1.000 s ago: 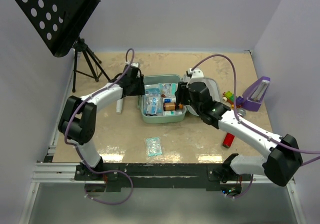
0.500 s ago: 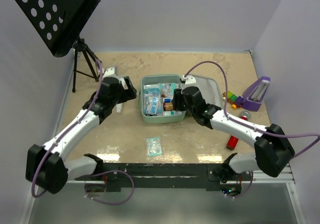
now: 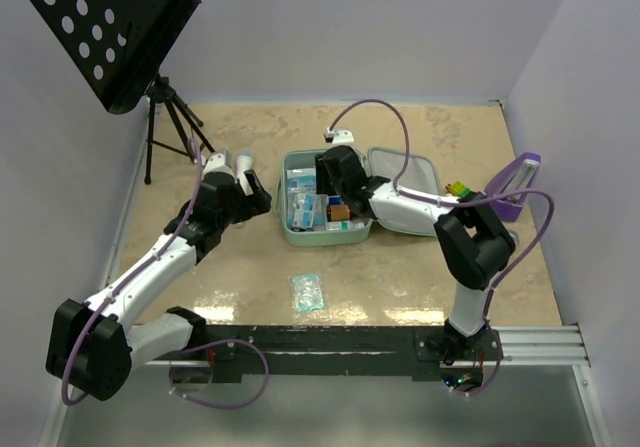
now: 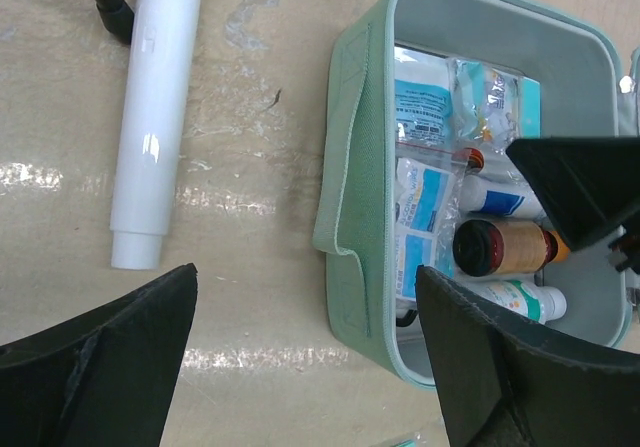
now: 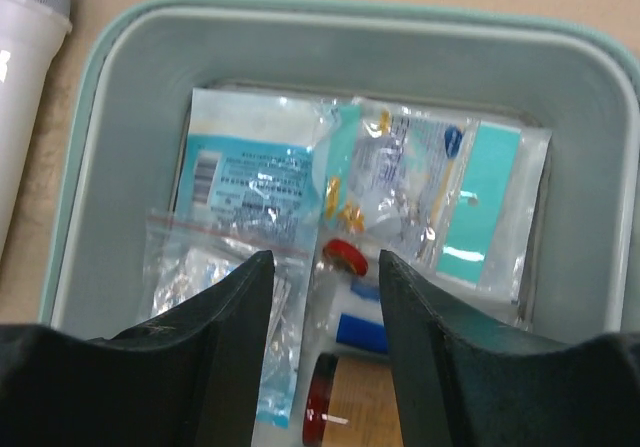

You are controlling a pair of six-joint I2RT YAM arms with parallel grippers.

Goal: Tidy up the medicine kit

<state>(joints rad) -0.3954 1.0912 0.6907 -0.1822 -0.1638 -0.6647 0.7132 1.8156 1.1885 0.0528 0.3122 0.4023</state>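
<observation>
The medicine kit [image 3: 330, 235] is a mint-green case lying open, its lid [image 3: 410, 195] flat to the right. Inside are clear and blue packets [image 5: 260, 182], a brown bottle with a red cap [image 4: 505, 247] and small white bottles. My right gripper [image 3: 333, 192] hangs over the case's inside, open [image 5: 320, 307], its fingers astride a small red-capped bottle [image 5: 343, 254] and touching nothing that I can see. My left gripper [image 3: 255, 195] is just left of the case, wide open [image 4: 310, 347] over the table and the case's left wall [image 4: 355, 197].
A white tube [image 4: 155, 117] lies on the table left of the case. A small blue packet [image 3: 306, 292] lies near the front. A purple wedge [image 3: 515, 187] and toy bricks [image 3: 458, 189] are at the right, a music stand [image 3: 100, 27] on a tripod [image 3: 175, 127] at the back left.
My left gripper has drawn back from the case's left edge and opened wide. My right arm has swung so its gripper sits farther left over the case.
</observation>
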